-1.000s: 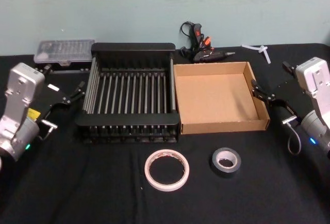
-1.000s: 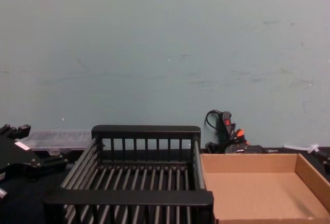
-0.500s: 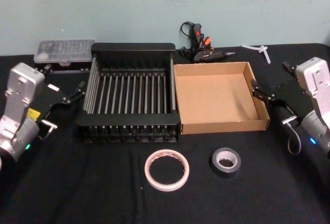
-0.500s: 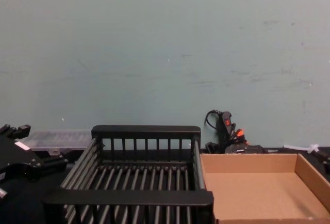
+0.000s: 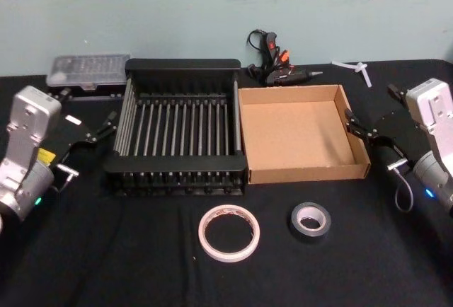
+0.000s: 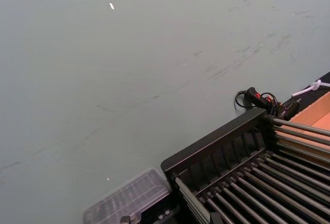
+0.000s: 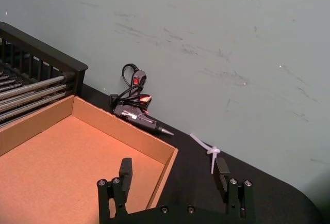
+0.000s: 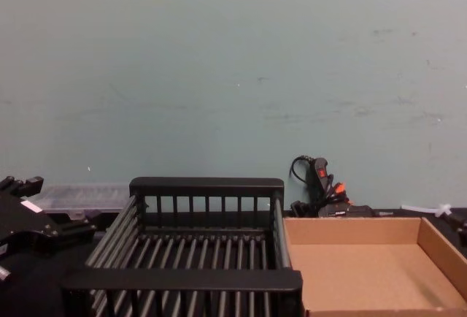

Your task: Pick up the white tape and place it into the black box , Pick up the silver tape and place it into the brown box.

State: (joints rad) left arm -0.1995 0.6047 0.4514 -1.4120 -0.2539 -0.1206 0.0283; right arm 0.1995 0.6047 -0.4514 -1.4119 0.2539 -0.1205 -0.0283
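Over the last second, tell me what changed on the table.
Nothing visibly changed. Both tapes, white and silver, lie in front of the boxes; the left end effector and right end effector hover open at the sides.

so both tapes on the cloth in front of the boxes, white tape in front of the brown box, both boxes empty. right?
Not quite: in the head view the white tape lies in front of the black box; the silver tape is the one before the brown box. The rest holds.
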